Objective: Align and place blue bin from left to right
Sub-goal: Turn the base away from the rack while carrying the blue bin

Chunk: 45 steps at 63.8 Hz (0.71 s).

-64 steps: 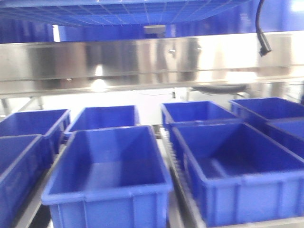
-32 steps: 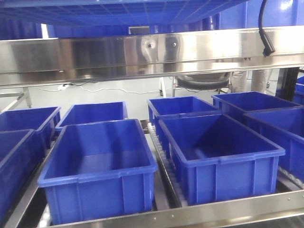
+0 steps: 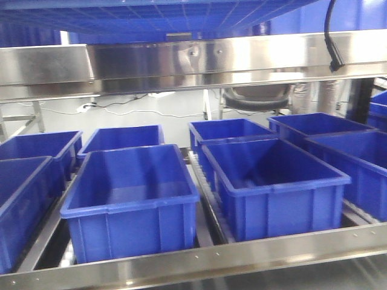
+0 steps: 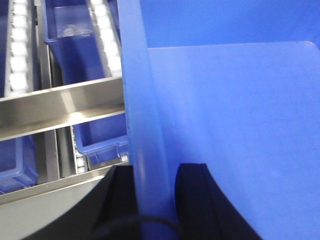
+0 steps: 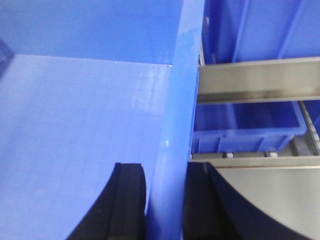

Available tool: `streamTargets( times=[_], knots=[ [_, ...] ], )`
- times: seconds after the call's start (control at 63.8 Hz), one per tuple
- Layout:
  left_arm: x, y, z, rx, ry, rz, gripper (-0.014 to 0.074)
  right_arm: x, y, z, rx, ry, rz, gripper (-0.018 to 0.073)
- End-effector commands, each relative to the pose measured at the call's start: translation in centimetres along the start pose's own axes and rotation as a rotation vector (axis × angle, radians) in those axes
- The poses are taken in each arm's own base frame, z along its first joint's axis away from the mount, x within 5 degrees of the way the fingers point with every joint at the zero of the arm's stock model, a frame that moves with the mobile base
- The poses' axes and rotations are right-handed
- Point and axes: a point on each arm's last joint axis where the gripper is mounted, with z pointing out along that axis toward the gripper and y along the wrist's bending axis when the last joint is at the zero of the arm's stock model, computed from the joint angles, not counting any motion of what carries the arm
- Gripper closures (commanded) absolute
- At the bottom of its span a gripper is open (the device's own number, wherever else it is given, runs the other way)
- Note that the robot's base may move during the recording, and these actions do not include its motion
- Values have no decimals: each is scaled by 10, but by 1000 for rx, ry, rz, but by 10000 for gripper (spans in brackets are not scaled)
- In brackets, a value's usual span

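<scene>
steel rack (image 3: 199,60) fills the front view, lower shelf packed. eight open blue crates (image 3: 130,199) counted, four columns of two; a ninth sliver at far right, uncertain. blue bin (image 3: 151,15), one, hangs above the top rail, grid underside showing.

left wrist view: left gripper (image 4: 155,172), jaws clamped on the bin's side wall, one finger on each face. roller lane (image 4: 106,40) below.

right wrist view: right gripper (image 5: 165,170), same clamp on the opposite wall.

step judged: carrying, not yet placed. next move calls for both arms level and the bin squared to the rows.
</scene>
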Motion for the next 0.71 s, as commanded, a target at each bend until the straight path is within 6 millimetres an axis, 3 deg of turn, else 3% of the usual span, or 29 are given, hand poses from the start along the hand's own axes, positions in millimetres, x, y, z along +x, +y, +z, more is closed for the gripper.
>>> streamTargets(
  times=[0.0,0.69],
  knots=[
    [-10,5,-15,-32,-109,30,611,-10,-9,-19,41,-108,-43,637],
    [-10,5,-15,-37,-110,32,611,-10,-9,-20,41,-110,-43,637]
  ],
)
